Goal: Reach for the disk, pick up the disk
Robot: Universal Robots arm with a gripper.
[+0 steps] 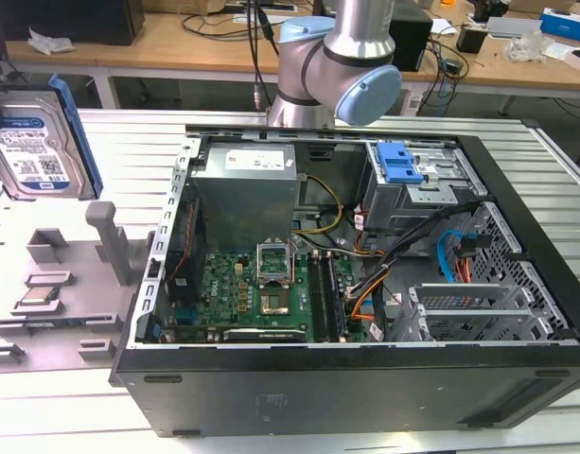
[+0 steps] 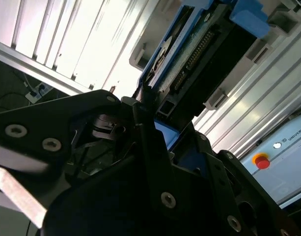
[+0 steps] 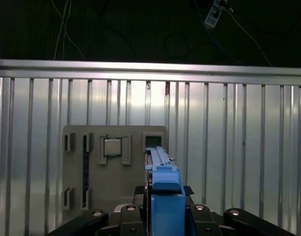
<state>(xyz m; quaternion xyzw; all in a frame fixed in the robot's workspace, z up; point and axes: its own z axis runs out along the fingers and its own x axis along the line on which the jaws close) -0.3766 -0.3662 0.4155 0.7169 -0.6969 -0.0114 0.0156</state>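
disk (image 1: 29,142): silver metal | bracket (image 1: 79,142): blue plastic | table (image 1: 129,151): ribbed metal

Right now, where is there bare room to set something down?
In the exterior view, bare table runs behind the computer case, beside the disk, and along the case's front edge near the grey fixture. Crowded: inside the case, packed with boards and cables, and the fixture, holding a chip.

Grey upright post (image 1: 106,235) near the disk (image 1: 31,151)

On the disk (image 1: 32,142) sits a white-and-blue printed label — its wording is unreadable.
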